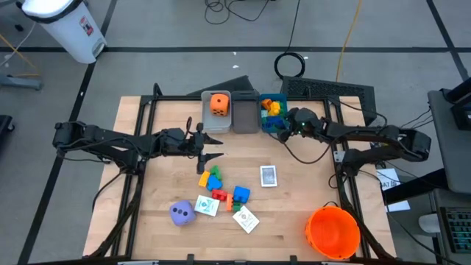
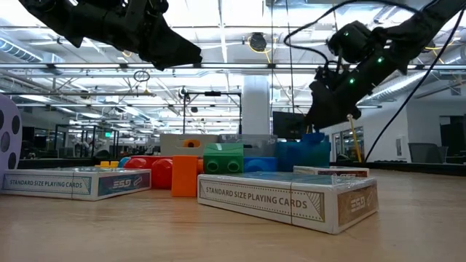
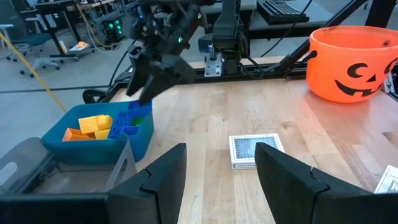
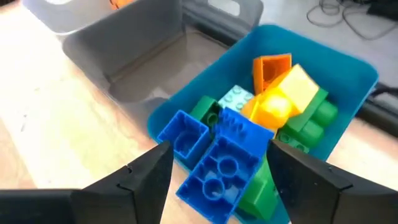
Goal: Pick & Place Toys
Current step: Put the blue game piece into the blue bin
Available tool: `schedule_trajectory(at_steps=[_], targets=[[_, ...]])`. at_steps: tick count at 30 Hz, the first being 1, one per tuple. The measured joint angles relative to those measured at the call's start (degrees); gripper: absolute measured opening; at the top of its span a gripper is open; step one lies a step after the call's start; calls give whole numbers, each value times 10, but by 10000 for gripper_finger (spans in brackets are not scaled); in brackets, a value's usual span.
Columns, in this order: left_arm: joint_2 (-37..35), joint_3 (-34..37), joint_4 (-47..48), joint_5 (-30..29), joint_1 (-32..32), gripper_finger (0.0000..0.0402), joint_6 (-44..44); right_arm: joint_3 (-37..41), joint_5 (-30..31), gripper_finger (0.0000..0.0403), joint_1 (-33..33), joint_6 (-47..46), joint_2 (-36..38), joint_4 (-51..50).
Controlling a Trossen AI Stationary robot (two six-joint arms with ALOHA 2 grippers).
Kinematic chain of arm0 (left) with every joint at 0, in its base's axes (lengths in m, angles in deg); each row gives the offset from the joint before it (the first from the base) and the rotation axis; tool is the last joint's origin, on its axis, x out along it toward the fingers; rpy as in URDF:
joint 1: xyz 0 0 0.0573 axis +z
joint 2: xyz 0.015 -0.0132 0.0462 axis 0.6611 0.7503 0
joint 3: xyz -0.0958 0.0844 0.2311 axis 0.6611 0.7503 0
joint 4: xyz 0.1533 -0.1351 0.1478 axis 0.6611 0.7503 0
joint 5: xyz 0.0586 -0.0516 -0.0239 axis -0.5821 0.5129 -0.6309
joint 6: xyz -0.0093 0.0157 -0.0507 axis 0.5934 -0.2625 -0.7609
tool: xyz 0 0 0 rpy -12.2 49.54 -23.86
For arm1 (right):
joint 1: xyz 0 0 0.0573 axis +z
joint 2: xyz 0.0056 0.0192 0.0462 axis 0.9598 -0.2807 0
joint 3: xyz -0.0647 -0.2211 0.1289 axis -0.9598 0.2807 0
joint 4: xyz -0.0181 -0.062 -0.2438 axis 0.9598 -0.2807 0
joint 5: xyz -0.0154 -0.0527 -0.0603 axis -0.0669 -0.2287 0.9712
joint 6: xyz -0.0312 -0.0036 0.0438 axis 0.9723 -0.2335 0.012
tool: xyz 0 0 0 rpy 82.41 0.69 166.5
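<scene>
My right gripper (image 4: 221, 149) hangs open over the blue bin (image 1: 274, 126) at the table's far side. A large blue block (image 4: 221, 165) lies between its fingers, on a pile of green, yellow and orange blocks (image 4: 292, 99) in that bin. My left gripper (image 1: 217, 147) waits open above mid-table with nothing between its fingers. On the wood lie a cluster of blocks (image 1: 213, 180), a blue block (image 1: 241, 193), a purple die (image 1: 182, 213), a card box (image 1: 268, 175) and two more card packs (image 1: 245, 218). An orange die (image 1: 218, 104) sits in the left grey bin. My right gripper comes slanting down from the table's right. Its fingers (image 4: 146, 177) stand on either side of the large blue block's long sides (image 4: 189, 183). I cannot tell whether they touch it. The block rests tilted on the pile, with one end at the bin's near rim.
A second grey bin (image 1: 245, 116) stands between the die's bin and the blue one. An orange pumpkin bucket (image 1: 333, 232) stands at the near right corner. Black frame rails (image 1: 140, 184) run along the table's left and right sides.
</scene>
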Motion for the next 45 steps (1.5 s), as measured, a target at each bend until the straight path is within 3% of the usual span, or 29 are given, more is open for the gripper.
schedule_trajectory(at_steps=[9, 17, 29, 38, 45], targets=[[0, 0, 2, 0, 0, 198, 0, 0, -5, 229, 14, 20, 16, -37], [0, 0, 3, 0, 0, 198, 4, 0, -120, 207, 22, 61, 38, -69], [0, 0, 3, 0, 0, 198, 2, 0, -103, 149, 33, 86, 45, -62], [0, 0, 2, 0, 0, 198, 2, 0, -97, 11, 33, 187, 19, -82], [0, 0, 2, 0, 0, 198, 2, 0, -5, 5, 33, 199, 8, -78]])
